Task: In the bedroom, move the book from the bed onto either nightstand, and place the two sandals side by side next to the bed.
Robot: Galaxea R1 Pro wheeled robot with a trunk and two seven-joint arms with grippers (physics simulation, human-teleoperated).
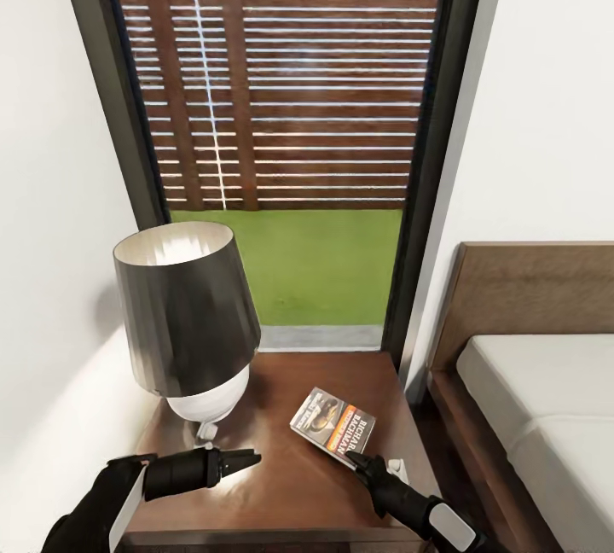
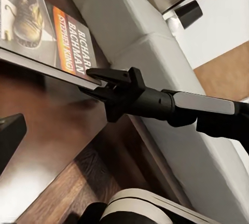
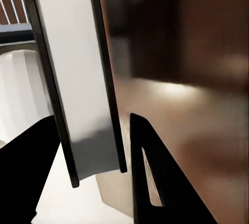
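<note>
a: on the nightstand (image 1: 281, 459), what am i looking at from the head camera?

b: i see the glossy dark wood top carrying the lamp (image 1: 189, 323), black shade over a white base, toward its left rear. the book (image 1: 334, 426) is at the right front of the top, cover up, orange title band showing. the window (image 1: 281, 109) stands behind, with a slatted fence and grass outside.

a: where is my right claw (image 1: 358, 461)?

b: it is at the book's near corner, narrowly closed on that edge. in the left wrist view the two black fingers (image 2: 111, 76) pinch the book's (image 2: 46, 32) thin edge, one above and one below. whether the far end rests on the wood or hangs just above it, i cannot tell. in the right wrist view the book (image 3: 78, 79) runs edge-on between the dark fingers (image 3: 155, 177).

a: and my left claw (image 1: 247, 457)?

b: it hovers over the front left of the top, just before the lamp base, holding nothing; its fingers lie close together.

a: the bed (image 1: 546, 399)?

b: right of the nightstand, off-white mattress in a dark brown frame with a headboard.
</note>
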